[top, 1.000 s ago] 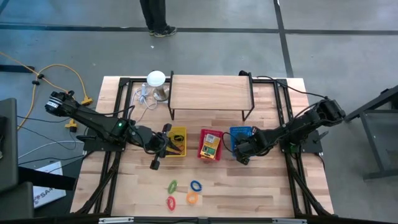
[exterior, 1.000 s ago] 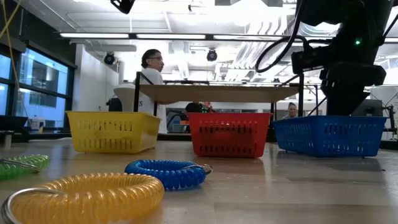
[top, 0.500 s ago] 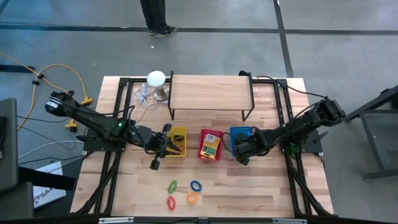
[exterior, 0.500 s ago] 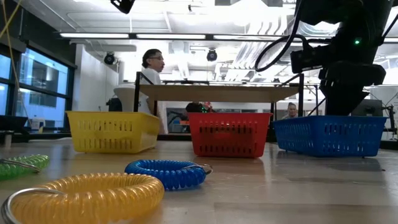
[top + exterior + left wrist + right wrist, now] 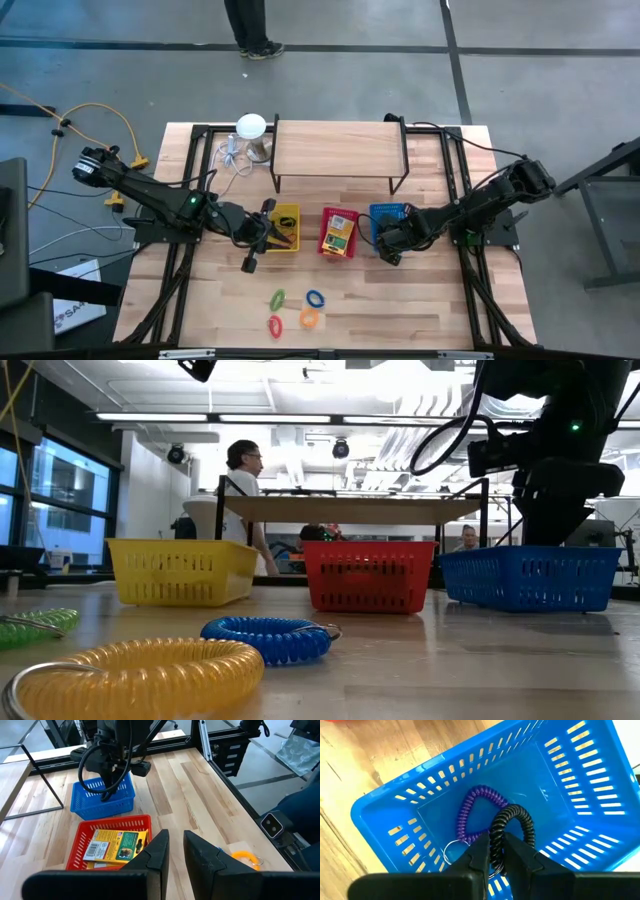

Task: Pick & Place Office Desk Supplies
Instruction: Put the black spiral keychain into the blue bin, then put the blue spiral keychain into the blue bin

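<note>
My right gripper (image 5: 497, 851) points steeply down into the blue basket (image 5: 390, 215) and is shut on a black coil ring (image 5: 516, 820). A purple coil ring (image 5: 470, 815) lies on that basket's floor. My left gripper (image 5: 176, 851) hovers over the yellow basket (image 5: 285, 228), pointing toward the red basket (image 5: 112, 845); its fingers stand a narrow gap apart with nothing between them. The red basket holds a yellow-and-green card box (image 5: 117, 846). Green (image 5: 277, 298), blue (image 5: 316, 298), red (image 5: 274, 325) and orange (image 5: 309, 318) coil rings lie on the near table. My right gripper pinches the black coil ring's strand (image 5: 496, 839) between its two fingers, coming from above at a steep slant. The rest of the loop (image 5: 525, 822) arches out beyond the fingertips, inside the blue basket beside the purple ring. Whether the loop rests on the basket floor, I cannot tell.
A low wooden shelf (image 5: 338, 150) spans the far side behind the three baskets. A white round-topped object with a cable (image 5: 250, 127) stands at the far left. People (image 5: 245, 470) show in the room beyond. Bare wood lies around the loose rings at the near edge.
</note>
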`<control>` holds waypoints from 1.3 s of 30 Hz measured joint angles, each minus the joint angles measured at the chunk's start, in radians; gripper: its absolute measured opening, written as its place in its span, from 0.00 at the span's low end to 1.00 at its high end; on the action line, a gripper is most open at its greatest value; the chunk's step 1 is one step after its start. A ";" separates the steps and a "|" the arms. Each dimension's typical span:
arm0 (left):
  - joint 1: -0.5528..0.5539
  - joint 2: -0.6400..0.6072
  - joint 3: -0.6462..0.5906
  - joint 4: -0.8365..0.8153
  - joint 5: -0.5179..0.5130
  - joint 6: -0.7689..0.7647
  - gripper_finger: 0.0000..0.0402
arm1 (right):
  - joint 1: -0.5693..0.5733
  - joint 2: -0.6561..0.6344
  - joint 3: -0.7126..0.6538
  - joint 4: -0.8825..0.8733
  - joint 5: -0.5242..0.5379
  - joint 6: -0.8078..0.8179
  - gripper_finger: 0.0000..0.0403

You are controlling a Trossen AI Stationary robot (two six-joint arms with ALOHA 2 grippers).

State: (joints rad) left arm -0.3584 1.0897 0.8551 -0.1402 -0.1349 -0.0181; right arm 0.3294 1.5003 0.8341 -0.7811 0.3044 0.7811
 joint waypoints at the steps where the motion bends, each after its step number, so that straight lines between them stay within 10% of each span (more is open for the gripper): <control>1: 0.000 0.000 0.000 0.000 0.000 0.000 0.13 | 0.000 0.000 0.000 0.000 0.000 0.000 0.10; 39: 0.000 0.000 0.000 0.000 0.000 0.000 0.13 | -0.003 0.000 0.000 0.034 -0.015 -0.050 0.33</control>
State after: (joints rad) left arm -0.3584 1.0899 0.8551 -0.1404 -0.1349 -0.0181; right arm 0.3267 1.5002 0.8341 -0.7475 0.2893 0.7315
